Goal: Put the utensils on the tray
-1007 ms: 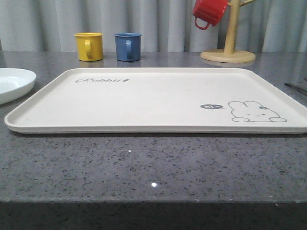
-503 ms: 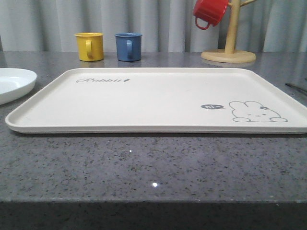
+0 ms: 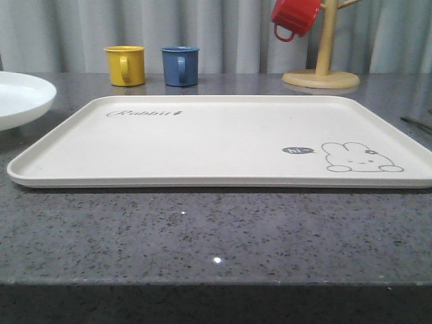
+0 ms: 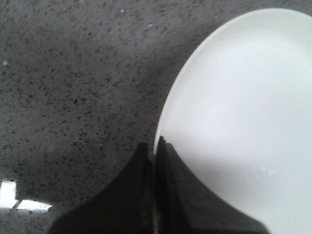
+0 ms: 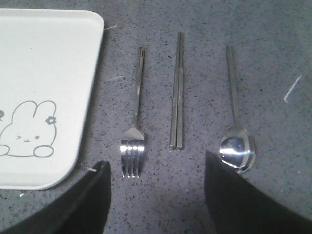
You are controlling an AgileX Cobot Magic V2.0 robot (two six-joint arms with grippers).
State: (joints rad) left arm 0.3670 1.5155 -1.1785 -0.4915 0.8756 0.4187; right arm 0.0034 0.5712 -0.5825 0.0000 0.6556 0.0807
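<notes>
Meanwhile, on the speckled grey counter (image 3: 216, 236), the cream tray (image 3: 202, 145) lies bare, its rabbit drawing (image 3: 361, 156) at the corner nearest the cutlery. The right gripper (image 5: 156, 195) hovers with jaws spread wide above three utensils lined up side by side just beside the tray's edge: a fork (image 5: 135, 127) closest to it, a pair of chopsticks (image 5: 177, 92) in the middle, a spoon (image 5: 236, 126) farthest out. None has reached the tray yet. The left gripper (image 4: 155, 195) has its fingers pressed together at the rim of the white plate (image 4: 243, 122) (whether they pinch that rim cannot be told). Judged from this, the step in hand is a first pick; it would go best with the left jaws pinching the white plate's rim firmly, moving the plate steadily without nudging the tray.
</notes>
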